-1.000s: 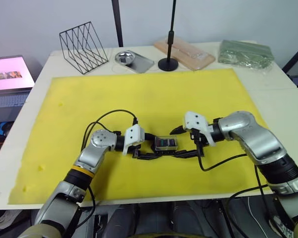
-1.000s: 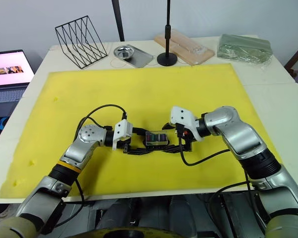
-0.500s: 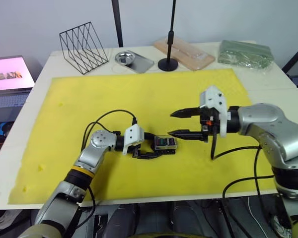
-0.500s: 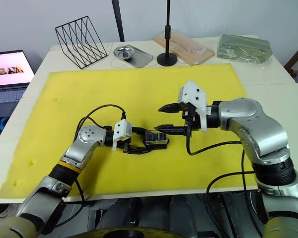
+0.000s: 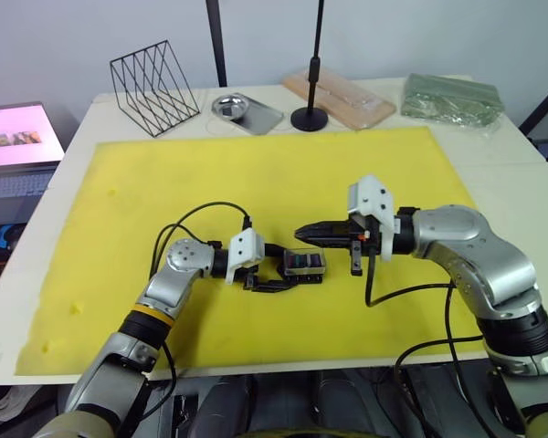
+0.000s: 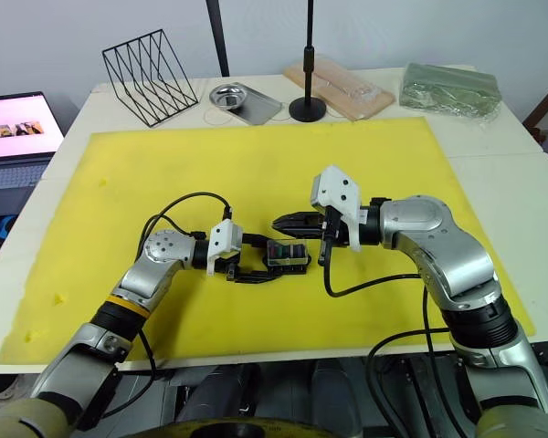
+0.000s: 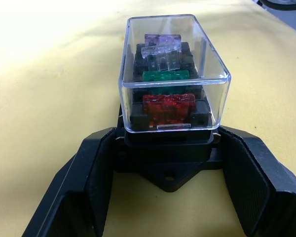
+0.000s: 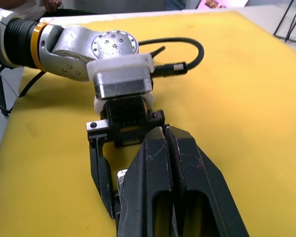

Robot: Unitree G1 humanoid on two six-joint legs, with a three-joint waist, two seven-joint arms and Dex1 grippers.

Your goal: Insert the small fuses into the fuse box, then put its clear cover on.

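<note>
The fuse box (image 5: 304, 264), a small black block, sits on the yellow mat (image 5: 256, 173) with the clear cover (image 7: 207, 64) seated over it. Under the cover stand the small fuses: purple (image 7: 162, 40), greyish clear (image 7: 160, 57), green (image 7: 165, 75) and red (image 7: 168, 106). My left gripper (image 5: 288, 272) clasps the box's black base from the left, one finger (image 7: 96, 173) on each side. My right gripper (image 5: 301, 233) is shut with nothing in it. Its tip hovers well above the box's left end and points left.
Along the table's far edge stand a black wire rack (image 5: 152, 75), a metal tray (image 5: 237, 109), a black stand (image 5: 310, 117), a wooden board in clear packaging (image 5: 340, 98) and a green bag (image 5: 452, 99). A laptop (image 5: 18, 137) sits off the left side.
My right gripper rose from the fuse box, closed from wide open to shut, and ended with its tip over the box. The left gripper and box stayed put.
</note>
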